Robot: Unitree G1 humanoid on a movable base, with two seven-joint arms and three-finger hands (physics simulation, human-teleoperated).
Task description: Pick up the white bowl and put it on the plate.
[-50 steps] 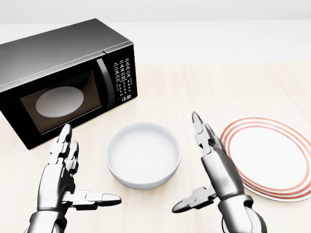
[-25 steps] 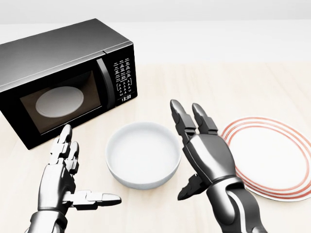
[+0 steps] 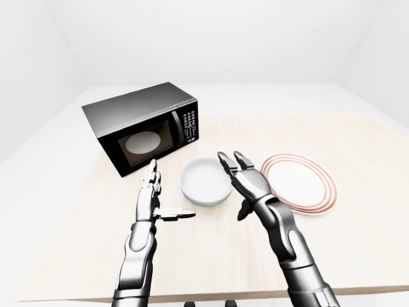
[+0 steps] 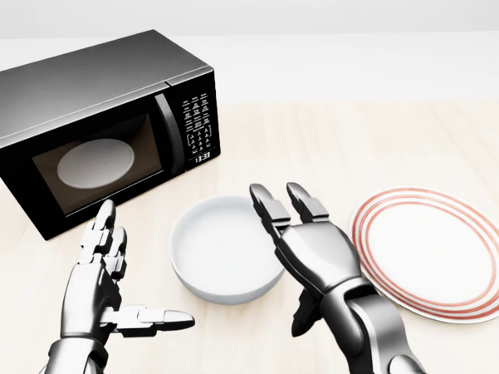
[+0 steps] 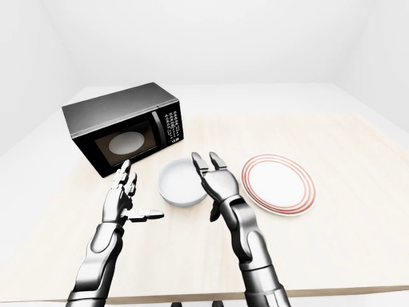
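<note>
The white bowl (image 4: 222,249) stands upright on the wooden table, between the microwave and the plate (image 4: 430,251), a white plate with red rings at the head view's right. My right hand (image 4: 292,257) is open, its fingers (image 4: 267,209) reaching over the bowl's right rim and its thumb low beside the bowl. My left hand (image 4: 117,273) is open to the left of the bowl, fingers up and thumb pointing toward it, apart from it.
A black microwave (image 4: 101,125) with its door shut stands at the upper left of the head view, a white turntable visible inside. The light wooden table (image 3: 358,134) stretches wide to the right and beyond the plate.
My right hand has swung left from beside the plate and turned its back toward the camera, now overlapping the bowl's right rim. The left hand, bowl and plate have stayed put.
</note>
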